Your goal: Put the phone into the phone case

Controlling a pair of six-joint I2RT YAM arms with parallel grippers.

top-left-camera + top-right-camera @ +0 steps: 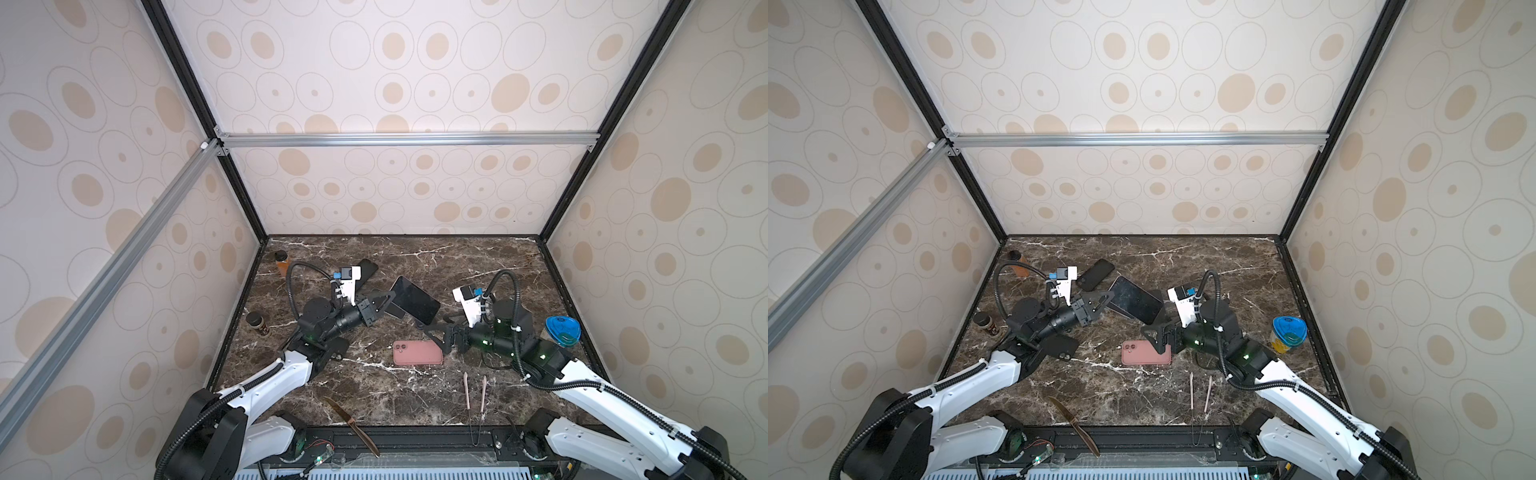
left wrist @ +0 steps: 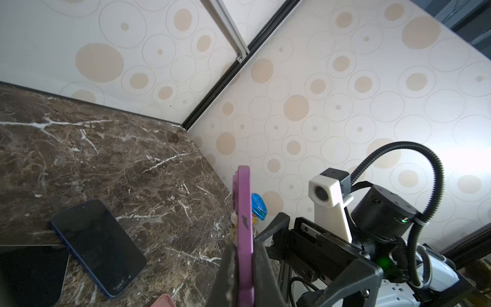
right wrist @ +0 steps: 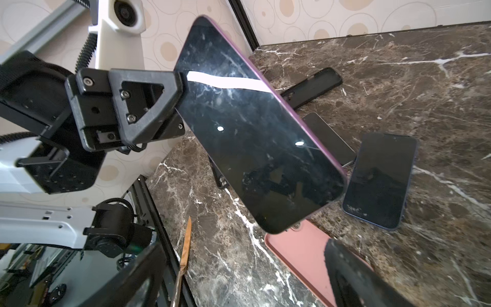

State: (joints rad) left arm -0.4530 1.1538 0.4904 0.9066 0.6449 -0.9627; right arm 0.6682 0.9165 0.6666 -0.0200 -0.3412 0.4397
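The phone has a dark screen and a purple rim, and it hangs tilted above the middle of the table in both top views. My left gripper is shut on one end of it. The left wrist view shows its purple edge pinched between the fingers. The pink phone case lies flat on the marble, below and in front of the phone. My right gripper stands open just above the case's right end, holding nothing; one finger is over the case.
A blue-rimmed phone, another dark phone and a black case lie behind. A second black case sits under the left arm. A blue-lidded jar stands at the right. Two small bottles stand at the left wall. Knife and tweezers lie in front.
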